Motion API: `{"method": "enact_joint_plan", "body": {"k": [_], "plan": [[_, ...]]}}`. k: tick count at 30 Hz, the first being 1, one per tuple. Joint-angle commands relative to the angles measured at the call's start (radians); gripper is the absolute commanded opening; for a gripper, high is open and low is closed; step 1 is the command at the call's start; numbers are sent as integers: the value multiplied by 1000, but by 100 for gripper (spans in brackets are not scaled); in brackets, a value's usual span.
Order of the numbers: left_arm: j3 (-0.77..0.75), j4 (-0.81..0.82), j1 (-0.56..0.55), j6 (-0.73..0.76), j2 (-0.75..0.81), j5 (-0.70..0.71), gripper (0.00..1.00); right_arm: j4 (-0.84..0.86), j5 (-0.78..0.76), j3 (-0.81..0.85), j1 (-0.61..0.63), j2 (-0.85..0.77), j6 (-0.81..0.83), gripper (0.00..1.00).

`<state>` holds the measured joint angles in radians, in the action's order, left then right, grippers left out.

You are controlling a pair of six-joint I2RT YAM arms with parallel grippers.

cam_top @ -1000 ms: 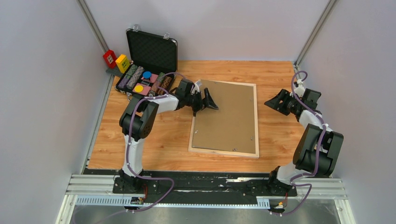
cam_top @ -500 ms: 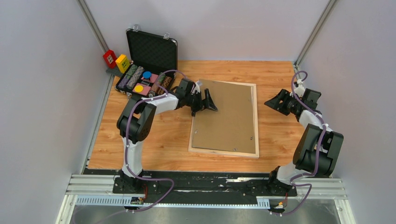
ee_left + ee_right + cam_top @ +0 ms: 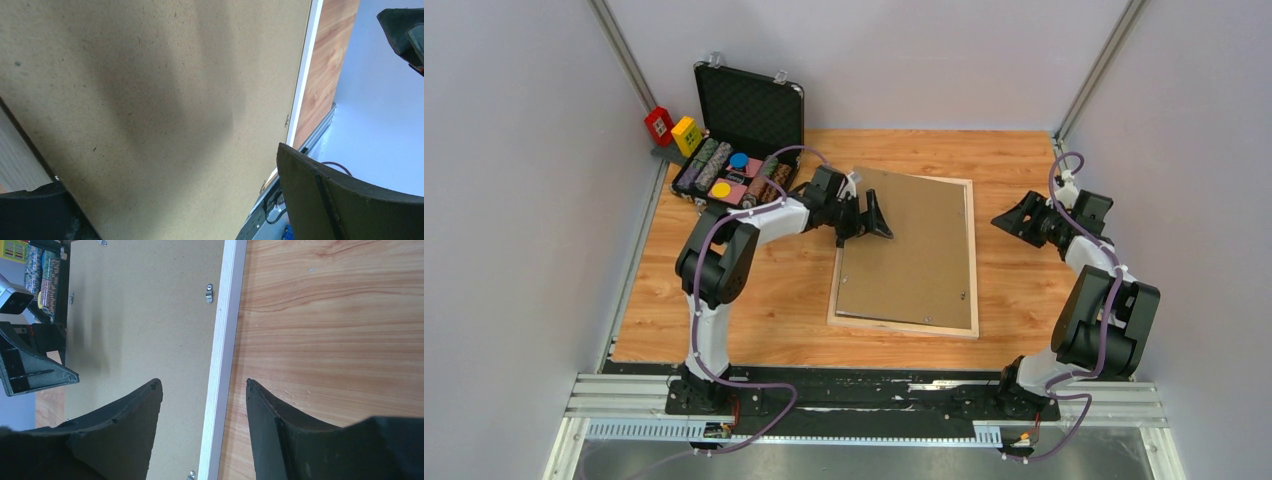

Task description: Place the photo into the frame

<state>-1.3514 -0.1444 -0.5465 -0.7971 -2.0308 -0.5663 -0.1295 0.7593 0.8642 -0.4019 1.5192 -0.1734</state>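
Observation:
The frame [image 3: 902,326] of pale wood lies face down mid-table, with a plain brown backing board [image 3: 914,250] in its back. The photo is hidden. My left gripper [image 3: 864,226] is open and empty over the board's upper left edge. In the left wrist view the board [image 3: 150,100] fills the picture between my spread fingers [image 3: 350,200]. My right gripper [image 3: 1013,224] is open and empty above the table, right of the frame. In the right wrist view the frame's right rail [image 3: 222,355] runs between my fingertips [image 3: 150,395].
An open black case [image 3: 749,105] with coloured chips stands at the back left, close to my left arm. Red and yellow blocks [image 3: 672,128] sit by the left wall. Small metal clips [image 3: 209,292] sit on the board near its edges. Walls close in both sides.
My left gripper has shifted very slightly over the board's upper left edge. The right arm and frame have not moved, but the board has shifted slightly toward the back.

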Motion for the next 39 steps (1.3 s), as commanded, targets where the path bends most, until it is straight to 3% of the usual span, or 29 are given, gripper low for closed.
{"method": "enact_joint_plan", "body": {"k": [1, 39], "plan": [[-61, -22, -25, 45, 30, 1, 100, 42, 18, -4, -8, -10, 12, 61], [-175, -238, -72, 194, 62, 164, 100, 42, 25, -4, -11, -7, 10, 61]]}}
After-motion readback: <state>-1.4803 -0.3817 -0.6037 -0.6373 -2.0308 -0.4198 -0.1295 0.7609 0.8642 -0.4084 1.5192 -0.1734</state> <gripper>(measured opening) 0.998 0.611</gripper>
